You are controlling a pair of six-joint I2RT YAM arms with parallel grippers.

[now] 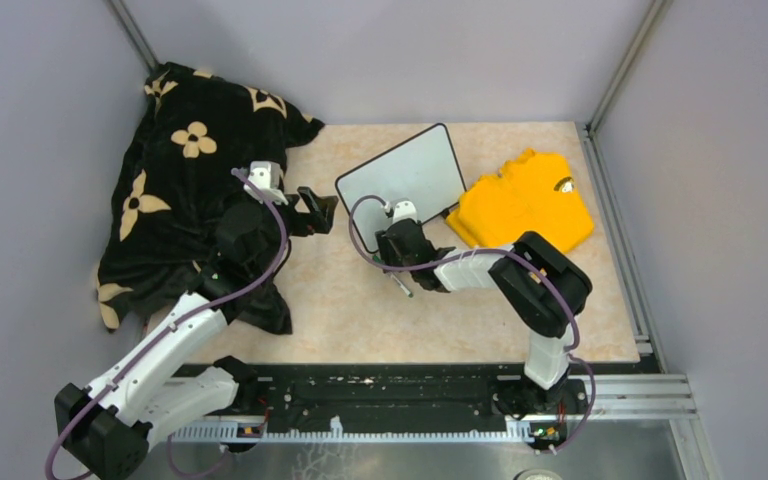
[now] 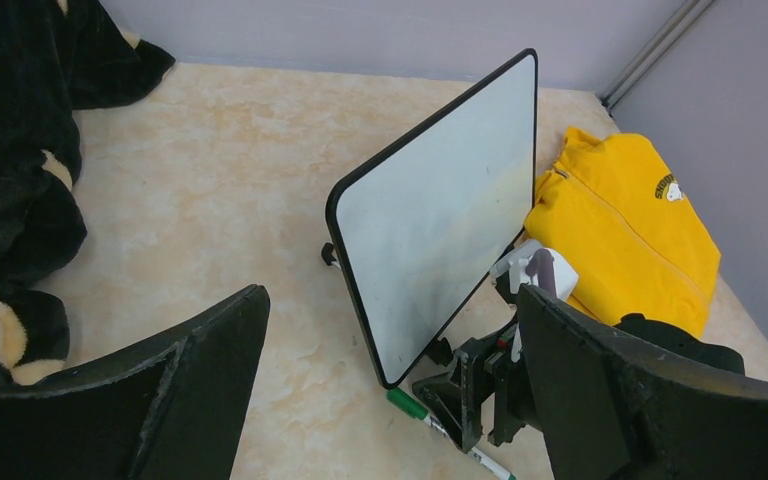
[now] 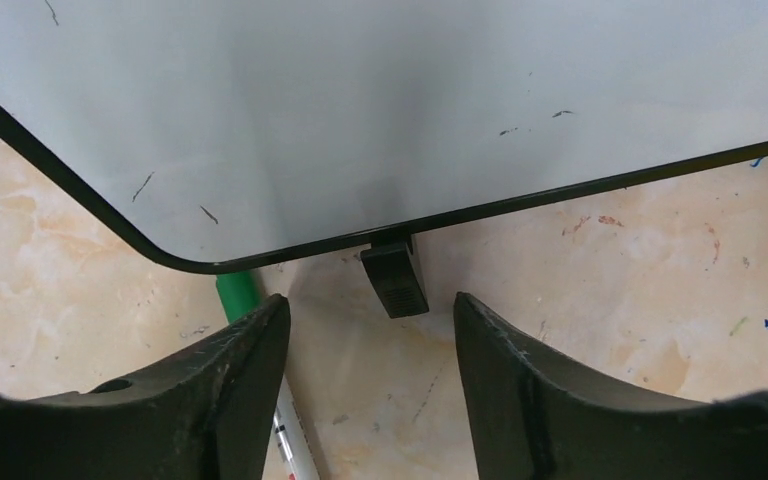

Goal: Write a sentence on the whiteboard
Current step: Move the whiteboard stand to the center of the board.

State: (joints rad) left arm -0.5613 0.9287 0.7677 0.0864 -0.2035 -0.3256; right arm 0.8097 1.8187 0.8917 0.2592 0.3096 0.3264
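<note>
The whiteboard stands tilted on its small black feet mid-table; only faint marks show on its face. My right gripper hovers low at the board's near bottom edge, open, with one of the board's small black feet between its fingers. A green-capped marker lies on the table by the board's corner, partly hidden under the right gripper's left finger. Off to the board's left, my left gripper is wide open and holds nothing.
A black blanket with beige flowers is heaped at the left, under the left arm. A folded yellow shirt lies just right of the board. Grey walls close the table at the back and sides.
</note>
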